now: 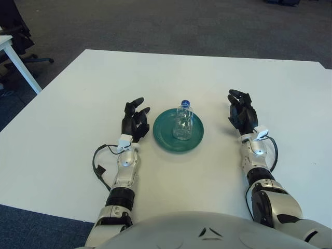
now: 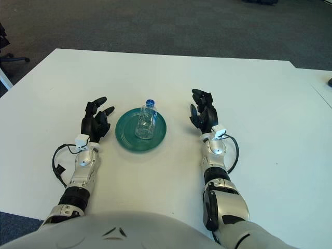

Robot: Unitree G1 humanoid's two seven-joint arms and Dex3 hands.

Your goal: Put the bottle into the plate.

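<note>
Between both hands, bottle (on plate)

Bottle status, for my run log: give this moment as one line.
bottle: on its side in green plate | left hand: open, left of plate | right hand: open, right of plate

A broad, white, rectangular table with a smooth matte top filled most of the view, its far edge running across the upper part of the scene. Beyond it lay a dark grey carpeted floor, which also showed at the near left corner. At the far left stood part of a second white table with a slanted white leg, well apart from the main one. Just behind that leg was the black wheeled base of an office chair, resting on the carpet.
</note>
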